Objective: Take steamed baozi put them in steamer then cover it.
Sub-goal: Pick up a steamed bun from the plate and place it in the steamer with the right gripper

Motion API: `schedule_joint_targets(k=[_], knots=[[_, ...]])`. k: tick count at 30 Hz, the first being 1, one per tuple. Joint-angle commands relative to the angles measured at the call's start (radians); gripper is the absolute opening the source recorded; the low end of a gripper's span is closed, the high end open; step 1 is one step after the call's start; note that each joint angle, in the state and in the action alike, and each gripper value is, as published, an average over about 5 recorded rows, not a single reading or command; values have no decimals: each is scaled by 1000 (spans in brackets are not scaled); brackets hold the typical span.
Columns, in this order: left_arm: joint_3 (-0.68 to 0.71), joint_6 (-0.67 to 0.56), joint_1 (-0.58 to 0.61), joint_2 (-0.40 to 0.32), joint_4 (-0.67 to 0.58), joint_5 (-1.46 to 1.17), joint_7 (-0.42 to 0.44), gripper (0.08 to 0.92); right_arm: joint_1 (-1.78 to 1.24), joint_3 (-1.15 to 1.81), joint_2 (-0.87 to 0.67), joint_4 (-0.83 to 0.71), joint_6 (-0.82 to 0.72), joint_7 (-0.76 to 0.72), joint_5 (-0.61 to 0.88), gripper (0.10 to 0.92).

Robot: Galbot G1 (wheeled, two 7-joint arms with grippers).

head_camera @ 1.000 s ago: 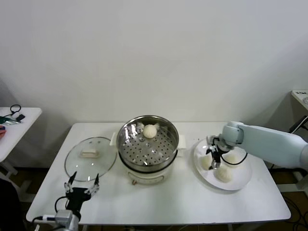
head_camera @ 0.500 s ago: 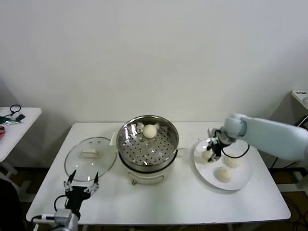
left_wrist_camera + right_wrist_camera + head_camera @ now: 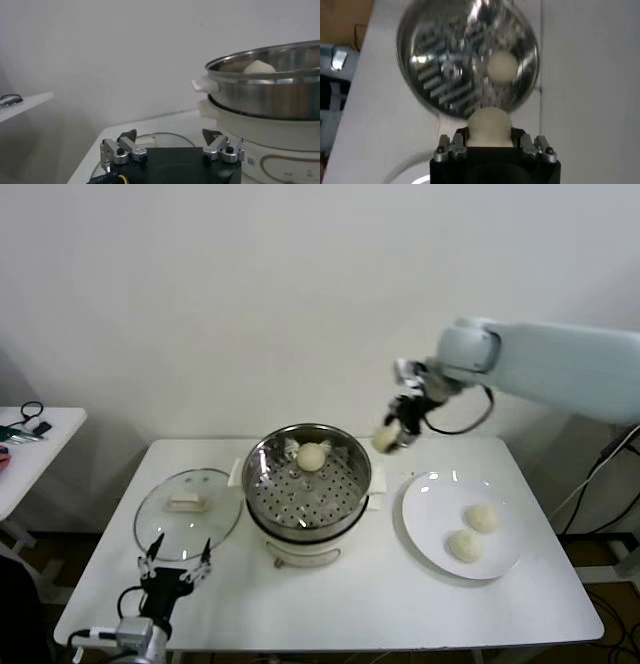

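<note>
Your right gripper (image 3: 393, 431) is up in the air, its jaws clamped on one steamed baozi (image 3: 385, 438); from the right wrist camera you can see the bun (image 3: 490, 126) wedged squarely between the two fingers (image 3: 451, 148). Below and ahead of those jaws sits the steamer (image 3: 308, 481), open-topped, with a second baozi (image 3: 312, 456) already resting on the perforated tray toward its far side. The held bun hangs just beyond the pot's rim on the plate side, not yet over the tray.

Behind and below the right jaws, the white plate (image 3: 425, 529) carries two remaining buns (image 3: 483, 518), lying near each other toward its right half.

Your left gripper (image 3: 176, 568) is parked low at the table's near left edge, jaws spread wide with nothing between them. Just ahead of those jaws lies the cover (image 3: 188, 512), flat on the white table (image 3: 380, 599), handle up, beside the steamer. The left wrist camera shows the steamer's steel wall (image 3: 270, 95) rising close by.
</note>
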Motion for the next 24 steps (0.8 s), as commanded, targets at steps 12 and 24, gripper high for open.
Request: schedule_joint_targets(k=[12,24], knots=[[-35,11,18,-10,-47,-14,4,823,-206,88,375,-129,-134,145,23,577],[-28,8,16,-15,-38,-12,3,823,-351,88,416,-261,-139,160,-78,577]])
